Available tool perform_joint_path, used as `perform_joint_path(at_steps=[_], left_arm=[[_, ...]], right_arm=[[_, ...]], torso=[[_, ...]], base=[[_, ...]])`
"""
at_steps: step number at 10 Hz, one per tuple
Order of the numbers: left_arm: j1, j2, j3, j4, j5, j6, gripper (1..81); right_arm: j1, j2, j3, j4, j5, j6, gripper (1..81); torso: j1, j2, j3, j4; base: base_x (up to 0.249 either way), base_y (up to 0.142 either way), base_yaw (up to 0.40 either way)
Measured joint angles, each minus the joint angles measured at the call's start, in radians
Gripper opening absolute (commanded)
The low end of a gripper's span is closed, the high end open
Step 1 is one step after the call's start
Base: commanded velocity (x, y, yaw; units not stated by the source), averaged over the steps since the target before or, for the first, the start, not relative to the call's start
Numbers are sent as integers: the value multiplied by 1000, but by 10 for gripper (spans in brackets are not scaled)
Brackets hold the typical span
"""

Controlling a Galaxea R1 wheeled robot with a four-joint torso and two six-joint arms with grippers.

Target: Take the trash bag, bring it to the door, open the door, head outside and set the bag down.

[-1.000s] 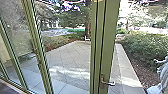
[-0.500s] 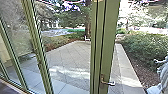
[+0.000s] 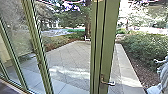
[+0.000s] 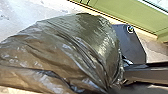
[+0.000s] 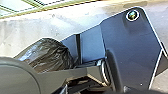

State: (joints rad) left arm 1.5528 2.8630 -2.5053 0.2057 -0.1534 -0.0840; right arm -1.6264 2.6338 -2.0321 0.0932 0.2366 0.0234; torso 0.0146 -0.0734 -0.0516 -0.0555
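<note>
The trash bag (image 4: 75, 52), dark and glossy, looms large in the left wrist view, its folds drawn together where my left gripper (image 4: 112, 87) is shut on it. In the right wrist view the bag (image 5: 50, 55) bulges from behind a dark arm part. Upright in the head view stands the green door frame (image 3: 110, 42), with a metal handle (image 3: 108, 83) low on it. Whether the door stands ajar, I cannot tell.
Beyond the frames lies a paved yard (image 3: 67, 60), bordered by a pale kerb (image 3: 127, 70) and bushes (image 3: 147, 47). Green window posts (image 3: 40, 55) rise at the left. A pale, cut-off shape (image 3: 162, 77) is at the right edge.
</note>
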Motion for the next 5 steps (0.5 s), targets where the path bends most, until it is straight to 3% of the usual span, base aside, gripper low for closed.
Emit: perform_joint_path(at_steps=[5], left_arm=[[0,12,-1,0,2,0,10]], right_arm=[[9,-251,326,0,34,0,811]], torso=[[0,0,0,0]], base=[[0,0,0]])
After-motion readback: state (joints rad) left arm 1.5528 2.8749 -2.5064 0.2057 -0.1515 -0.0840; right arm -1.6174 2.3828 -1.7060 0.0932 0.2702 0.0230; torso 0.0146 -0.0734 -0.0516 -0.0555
